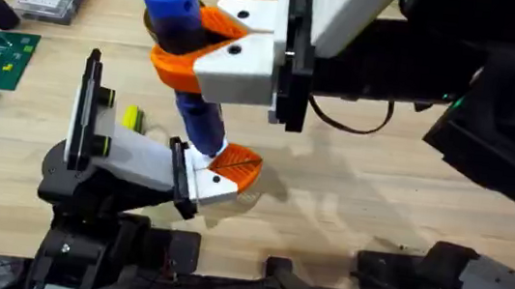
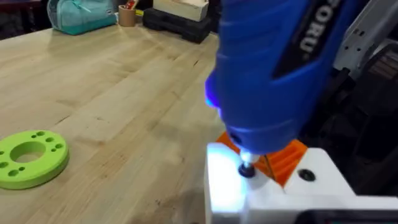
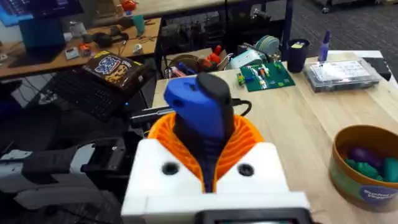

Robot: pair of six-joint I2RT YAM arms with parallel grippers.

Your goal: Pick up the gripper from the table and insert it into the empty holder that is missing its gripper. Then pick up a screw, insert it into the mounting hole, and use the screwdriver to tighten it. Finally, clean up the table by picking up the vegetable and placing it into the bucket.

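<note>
Screwdriver [image 1: 185, 54] front and centre: blue body, held upright over the counter [image 1: 379, 188] by the right gripper [image 1: 211, 54], whose orange ribbed fingers [image 1: 177, 69] are clamped tight around its barrel. From overhead, its lower end comes down onto the small orange finger [image 1: 236, 165] seated on the white end of the holder [image 1: 129, 164] on the left arm, which is held above the counter with its yellow-green knobs [image 1: 100, 144] showing.

The left wrist view gets what the overhead cannot: the metal tip [image 2: 247, 169] touches the white base beside a dark mounting hole [image 2: 305, 175], with light glowing on the white surface, and a lime-green ring [image 2: 30, 157] lies flat on the wood. White letters on the blue barrel read "ORU", the rest cut off. The left arm's own fingers are shut.

The right wrist view adds the bucket [image 3: 367, 167], mustard yellow, with purple and green pieces inside and print on its side too small to read. Behind it lie a green circuit board [image 3: 266, 76] and a clear parts box [image 3: 342, 72].
</note>
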